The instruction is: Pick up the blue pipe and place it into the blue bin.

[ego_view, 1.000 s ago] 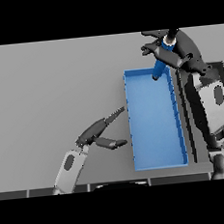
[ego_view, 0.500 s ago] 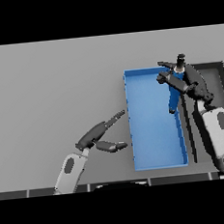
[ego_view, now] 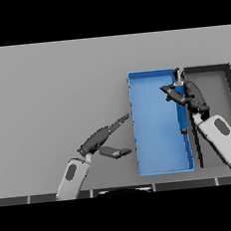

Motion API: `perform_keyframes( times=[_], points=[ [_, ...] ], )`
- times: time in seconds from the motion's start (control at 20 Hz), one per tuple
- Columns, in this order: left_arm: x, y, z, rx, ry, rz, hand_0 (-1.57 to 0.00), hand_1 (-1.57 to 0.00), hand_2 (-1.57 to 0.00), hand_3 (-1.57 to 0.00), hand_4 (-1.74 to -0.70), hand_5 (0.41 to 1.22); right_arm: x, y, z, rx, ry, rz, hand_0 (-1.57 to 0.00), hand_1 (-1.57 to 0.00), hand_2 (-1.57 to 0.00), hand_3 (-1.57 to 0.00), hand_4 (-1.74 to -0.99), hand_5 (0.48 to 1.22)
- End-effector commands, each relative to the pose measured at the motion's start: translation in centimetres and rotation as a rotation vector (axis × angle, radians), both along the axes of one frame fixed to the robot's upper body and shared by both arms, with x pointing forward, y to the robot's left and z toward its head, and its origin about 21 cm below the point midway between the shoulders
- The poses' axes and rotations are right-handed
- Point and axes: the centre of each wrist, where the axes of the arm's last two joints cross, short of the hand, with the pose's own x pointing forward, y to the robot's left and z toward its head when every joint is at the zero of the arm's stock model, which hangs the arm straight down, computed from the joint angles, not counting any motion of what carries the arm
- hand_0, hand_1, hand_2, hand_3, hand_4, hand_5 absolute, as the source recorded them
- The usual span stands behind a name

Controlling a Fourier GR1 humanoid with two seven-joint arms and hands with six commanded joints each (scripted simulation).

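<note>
Table [ego_view: 45, 94]: grey. Blue bin [ego_view: 162, 163]: right of centre. Dark tray [ego_view: 219, 77]: just beside it. My left hand [ego_view: 97, 141]: relaxed, idle. My right hand [ego_view: 185, 95]: over bin's right wall; grip cannot be told. Blue pipe: visible at my right hand, along bin's right wall. Step: placing. Next: lower, release.

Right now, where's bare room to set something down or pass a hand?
Free: the wide table stretch left of the blue bin and beyond the left hand, plus the bin's floor on its left and near side. Crowded: the bin's right wall, where the right hand hangs, and the dark tray behind that arm.
</note>
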Motion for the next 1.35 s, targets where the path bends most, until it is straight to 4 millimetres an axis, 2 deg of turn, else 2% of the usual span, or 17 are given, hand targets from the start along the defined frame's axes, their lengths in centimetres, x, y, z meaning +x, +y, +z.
perform_keyframes(
  times=[0.0, 0.1, 0.15, 0.25, 0.4, 0.7, 0.85, 1.05, 1.3],
  points=[
    [0.5, 0.2, 0.0, 0.015, 0.008, 0.012, 0.0, 0.0, 0.0, 0.0, -0.88, 0.422, 0.1, -0.3, -0.4, -0.028, 0.069, -0.007, -0.94, -0.85, -0.86, -0.5, -1.503, 1.221],
    [0.4, 0.2, 0.0, 0.013, 0.01, 0.015, 0.0, 0.0, 0.0, 0.0, -0.88, 0.427, 0.2, -0.8, -1.3, -0.083, 0.152, 0.025, -0.6, -0.55, -0.55, -0.32, -1.337, 1.221],
    [0.3, 0.3, 0.0, 0.0, 0.007, 0.011, 0.0, 0.0, 0.0, 0.0, -0.88, 0.428, 0.2, -0.7, -1.5, -0.116, 0.19, 0.056, -0.48, -0.44, -0.44, -0.26, -1.275, 1.186],
    [0.4, 0.1, 0.4, -0.001, 0.009, 0.016, 0.0, 0.0, 0.0, 0.0, -0.88, 0.429, 0.3, -0.2, -1.7, -0.213, 0.262, 0.133, -0.31, -0.28, -0.28, -0.16, -1.175, 1.084],
    [-0.1, 0.4, 0.1, -0.011, 0.011, 0.003, 0.0, 0.0, 0.0, 0.0, -0.89, 0.428, 0.1, 0.2, -1.6, -0.283, 0.284, 0.192, -0.16, -0.14, -0.14, -0.08, -1.083, 0.934],
    [-0.1, 0.1, 0.1, 0.007, 0.013, 0.013, 0.0, 0.0, 0.0, 0.0, -0.89, 0.428, 0.1, 0.3, -2.0, -0.344, 0.295, 0.219, -0.04, -0.04, -0.04, -0.02, -1.046, 0.759],
    [-0.2, 0.0, 0.0, 0.008, 0.011, 0.015, 0.0, 0.0, 0.0, 0.0, -0.89, 0.429, 0.2, 0.3, -2.2, -0.365, 0.294, 0.223, -0.02, -0.02, -0.02, -0.01, -1.033, 0.696],
    [0.1, 0.1, -0.3, 0.015, 0.007, 0.021, 0.0, 0.0, 0.0, 0.0, -0.89, 0.431, 0.3, 0.4, -2.3, -0.378, 0.295, 0.243, -0.01, -0.01, -0.01, 0.0, -1.022, 0.665],
    [-0.2, 0.2, 1.1, -0.009, -0.01, 0.009, 0.0, 0.0, 0.0, 0.0, -0.88, 0.431, 0.3, 0.4, -2.1, -0.381, 0.292, 0.249, -0.01, -0.01, -0.01, 0.0, -1.022, 0.643]
  ],
)
